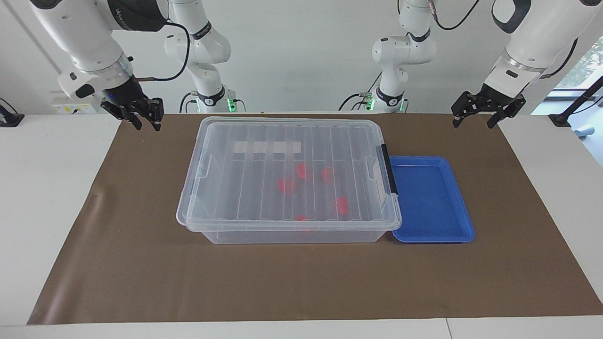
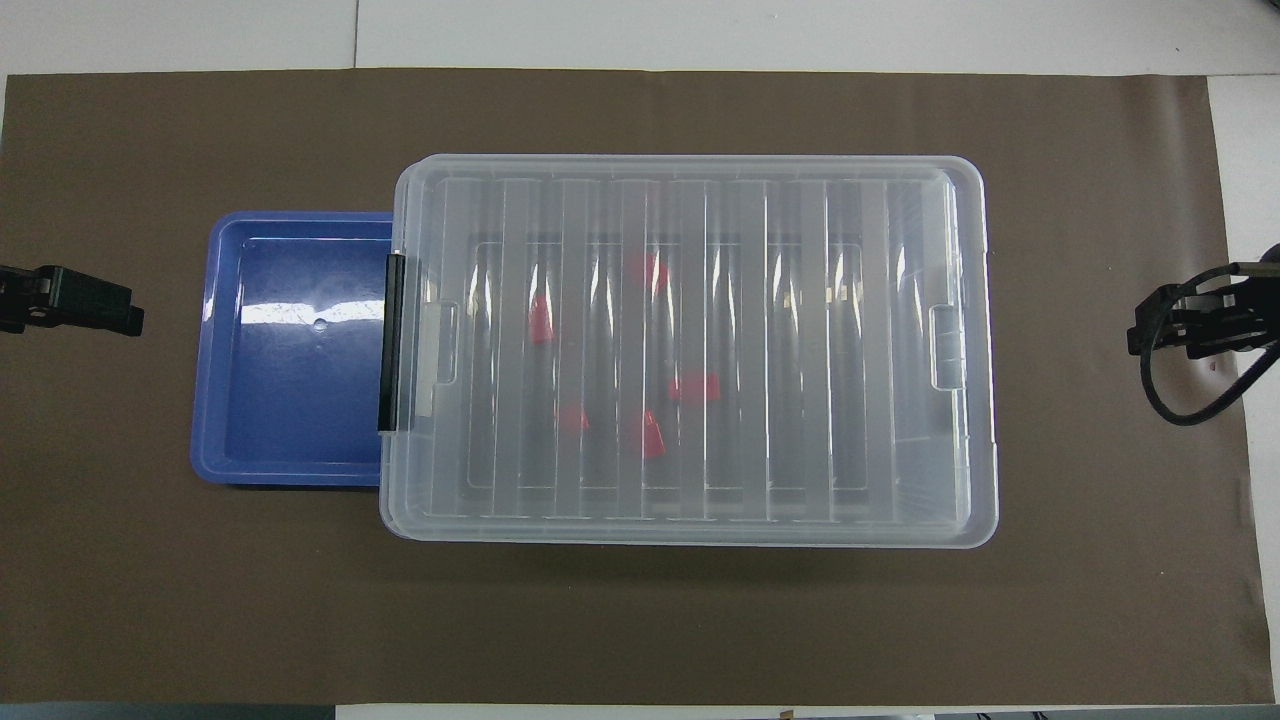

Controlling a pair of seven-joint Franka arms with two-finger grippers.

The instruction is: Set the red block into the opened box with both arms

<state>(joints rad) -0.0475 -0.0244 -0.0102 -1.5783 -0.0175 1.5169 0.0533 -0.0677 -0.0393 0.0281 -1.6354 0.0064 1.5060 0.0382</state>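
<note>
Facing view: the lidded box [image 1: 288,176] with red blocks [image 1: 342,205] inside is flanked by the raised, empty left gripper [image 1: 487,113] and right gripper [image 1: 143,120], both spread apart.

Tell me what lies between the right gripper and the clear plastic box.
Nothing but bare brown table cover. In the facing view the right gripper, open and empty, hangs apart from the large clear lidded plastic box; the overhead view shows the same bare stretch.

A white counter [image 1: 47,212] is sitting under a big brown mat [image 1: 141,282]. A plain white wall [image 1: 306,56] is standing above, and daylight is coming through a window [image 1: 584,66].
</note>
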